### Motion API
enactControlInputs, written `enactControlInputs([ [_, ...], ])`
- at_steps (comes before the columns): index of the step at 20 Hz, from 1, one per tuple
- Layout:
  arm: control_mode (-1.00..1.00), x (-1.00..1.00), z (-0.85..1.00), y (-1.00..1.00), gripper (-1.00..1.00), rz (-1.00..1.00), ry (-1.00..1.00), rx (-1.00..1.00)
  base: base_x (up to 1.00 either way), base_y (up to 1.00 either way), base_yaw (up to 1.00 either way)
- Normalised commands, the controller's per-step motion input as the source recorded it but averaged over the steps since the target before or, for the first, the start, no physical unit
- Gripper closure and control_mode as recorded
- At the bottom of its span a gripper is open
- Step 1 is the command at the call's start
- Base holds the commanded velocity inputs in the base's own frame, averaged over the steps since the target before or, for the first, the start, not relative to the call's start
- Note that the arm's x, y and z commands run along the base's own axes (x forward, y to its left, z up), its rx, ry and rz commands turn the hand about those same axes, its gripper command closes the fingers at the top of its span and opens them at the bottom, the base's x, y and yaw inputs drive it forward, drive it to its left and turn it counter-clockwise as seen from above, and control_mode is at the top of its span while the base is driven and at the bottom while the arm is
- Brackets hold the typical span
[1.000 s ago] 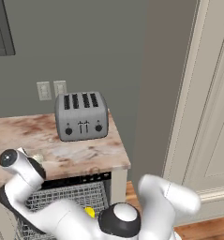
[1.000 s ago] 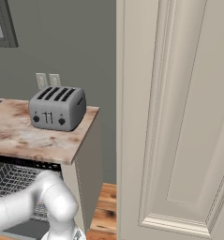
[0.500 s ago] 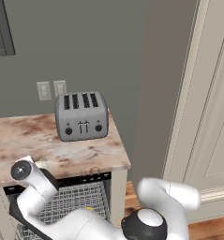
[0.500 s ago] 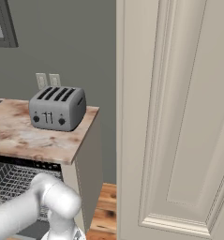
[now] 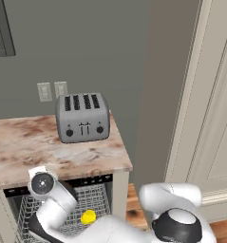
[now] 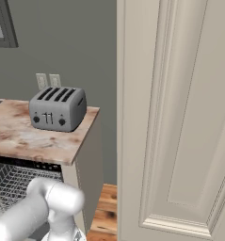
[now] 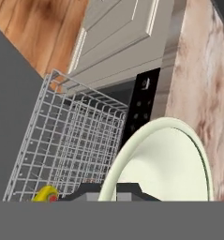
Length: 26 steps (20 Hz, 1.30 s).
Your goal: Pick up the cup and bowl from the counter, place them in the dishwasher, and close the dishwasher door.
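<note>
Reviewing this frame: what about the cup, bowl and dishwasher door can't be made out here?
- Bowl, hand view: lower part cut off at the bottom, so where the end effector grips it is hidden.
- Cup, left base view: partly hidden by the arm; upright or tipped, unclear.
- Dishwasher, right base view: rack interior largely covered by the arm; door position unreadable.

Home kitchen: marble counter [image 5: 48, 152] with toaster [image 5: 82, 117] on it, open dishwasher [image 5: 62, 209] built in below, wall outlets [image 5: 52, 90] behind toaster.
</note>
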Motion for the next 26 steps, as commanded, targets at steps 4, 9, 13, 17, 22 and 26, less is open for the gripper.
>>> enactControlInputs([
  [4, -1.00, -0.36, -0.04, -0.17, 1.00, 0.00, 0.00, 0.13, 0.00, 0.00, 0.00],
  [9, -1.00, -0.20, -0.18, -0.14, 1.00, 0.00, 0.00, 0.11, 0.00, 0.00, 0.00],
  [13, -1.00, 0.00, -0.30, -0.13, 1.00, 0.00, 0.00, 0.11, 0.00, 0.00, 0.00],
  [17, -1.00, 0.07, -0.32, -0.13, 1.00, 0.00, 0.00, 0.11, 0.00, 0.00, 0.00],
  [22, -1.00, 0.18, -0.31, -0.02, 1.00, 0.00, 0.00, 0.08, 0.00, 0.00, 0.00],
  [26, -1.00, 0.13, -0.27, 0.00, 1.00, 0.00, 0.00, 0.02, 0.00, 0.00, 0.00],
])
